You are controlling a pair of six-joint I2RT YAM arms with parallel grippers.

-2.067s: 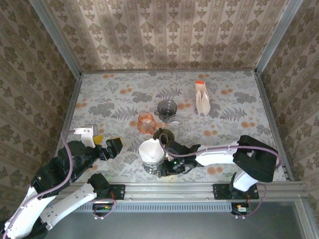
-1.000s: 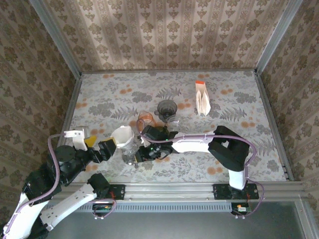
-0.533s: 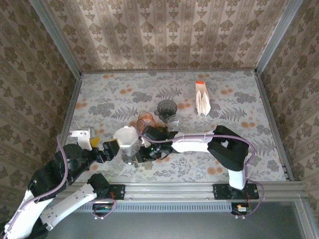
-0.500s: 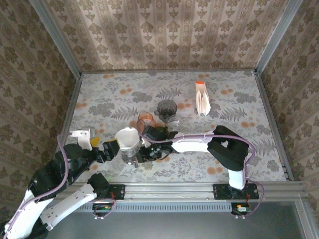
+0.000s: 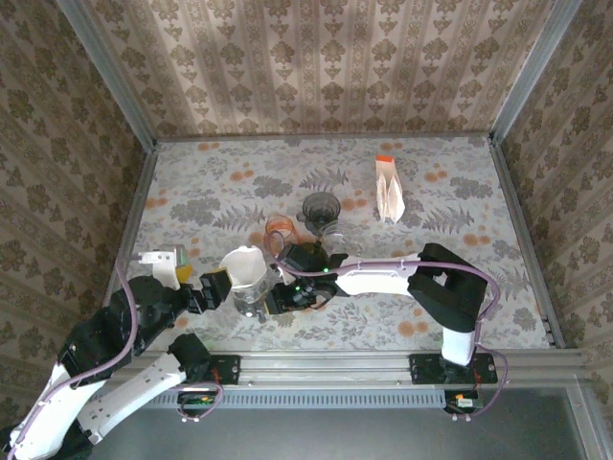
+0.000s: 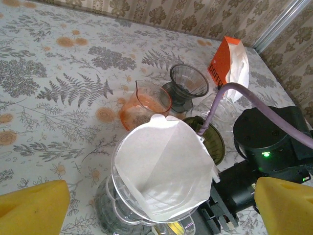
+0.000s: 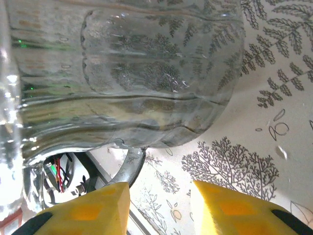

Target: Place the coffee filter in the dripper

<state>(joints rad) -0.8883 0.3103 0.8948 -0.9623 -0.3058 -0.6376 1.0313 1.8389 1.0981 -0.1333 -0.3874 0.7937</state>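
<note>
White paper coffee filter (image 6: 166, 171), a creased cone, sat open-mouthed inside the clear ribbed glass dripper (image 6: 105, 200) on the floral counter (image 6: 49, 98). Left gripper (image 6: 157, 208) jaws stood wide apart, off to its left. Right gripper (image 7: 155, 205) jaws were parted and empty beside the dripper's base.

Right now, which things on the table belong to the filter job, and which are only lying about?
Belong to the job: white coffee filter, already sitting in the clear glass dripper.

Lying about: orange glass cup, dark grey dripper, green dripper, orange-and-white coffee bag.
</note>
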